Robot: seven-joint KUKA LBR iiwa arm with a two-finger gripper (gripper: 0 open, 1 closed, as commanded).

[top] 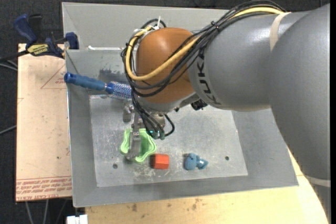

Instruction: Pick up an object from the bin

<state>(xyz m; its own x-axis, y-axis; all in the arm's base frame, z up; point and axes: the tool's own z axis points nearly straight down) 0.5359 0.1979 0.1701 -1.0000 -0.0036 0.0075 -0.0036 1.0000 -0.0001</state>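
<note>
So here's what we're looking at. The arm (pixel 252 55) comes in from the right, and its orange cover (pixel 163 65) hangs over the middle of the bin (pixel 215 128), with yellow and black cables (pixel 157 78) looped across it. Below the cover, the hand (pixel 138 139) is right down at the bin floor, on top of a bright green loopy plastic piece (pixel 126 144). That piece sits towards the near side of the bin, a bit left of centre. The green curves around both sides of the hand's metal tip, so the two look to be touching. We honestly can't tell how far open the hand is, or whether it actually has hold of the green piece.

Just beside the green piece, on its right, lies a small orange block (pixel 160 161). A little further right, there's a pale blue lumpy thing (pixel 195 162). Over at the left wall, well apart from those, a blue brush (pixel 97 84) lies with its bristle end pointing under the cover.
</note>
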